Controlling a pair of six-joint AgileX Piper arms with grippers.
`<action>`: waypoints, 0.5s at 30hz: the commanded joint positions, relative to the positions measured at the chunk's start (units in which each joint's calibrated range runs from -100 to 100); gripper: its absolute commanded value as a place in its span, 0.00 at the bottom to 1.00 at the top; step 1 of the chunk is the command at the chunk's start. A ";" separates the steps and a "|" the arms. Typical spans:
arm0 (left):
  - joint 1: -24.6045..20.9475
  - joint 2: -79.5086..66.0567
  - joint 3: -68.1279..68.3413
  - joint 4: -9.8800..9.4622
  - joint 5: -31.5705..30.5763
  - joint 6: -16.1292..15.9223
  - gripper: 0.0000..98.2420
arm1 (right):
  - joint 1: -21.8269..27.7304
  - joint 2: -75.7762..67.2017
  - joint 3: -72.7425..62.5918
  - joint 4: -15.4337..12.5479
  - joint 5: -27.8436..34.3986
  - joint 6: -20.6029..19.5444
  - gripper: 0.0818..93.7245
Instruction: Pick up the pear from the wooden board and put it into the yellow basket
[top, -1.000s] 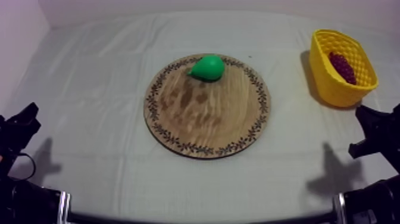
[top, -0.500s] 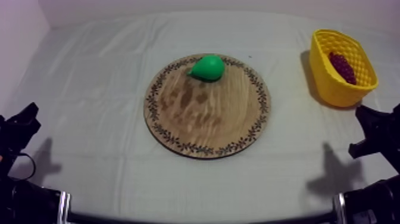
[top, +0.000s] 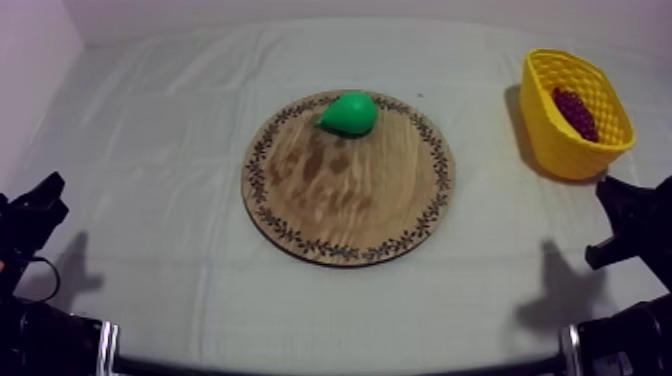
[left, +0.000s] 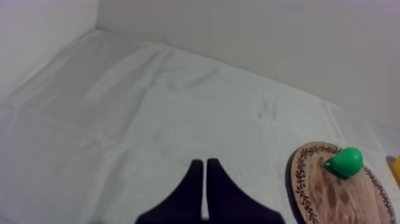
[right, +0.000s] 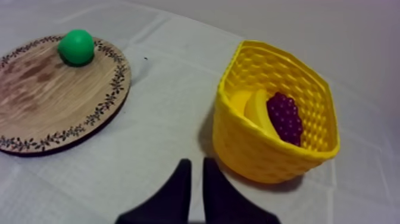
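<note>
Left end effector (left: 204, 162) and right end effector (right: 196, 162), fingers together, rest at the worktop's (top: 170, 120) near corners. Pear (top: 350, 114) lies on the board (top: 350, 205), mid-worktop; basket (top: 545, 130) at the right edge. Advised: right arm, fingers spread wide, straddling the pear's belly.

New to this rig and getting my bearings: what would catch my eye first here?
The bright green pear, sitting near the far rim of the round wooden board in the middle. Next, the yellow basket off to the right, holding a purple bunch of grapes and a banana.
</note>
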 joint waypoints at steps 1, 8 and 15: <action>0.00 0.00 0.00 -0.01 -0.01 -0.01 0.00 | -0.01 -0.02 0.03 0.09 -0.04 0.17 0.08; 0.00 0.00 0.00 -0.01 -0.01 0.03 0.00 | 0.12 -0.02 -0.13 -0.11 -2.49 0.68 0.02; 0.00 0.00 0.00 -0.01 -0.01 0.04 0.00 | 0.07 3.75 -5.34 -1.25 -4.65 2.87 0.01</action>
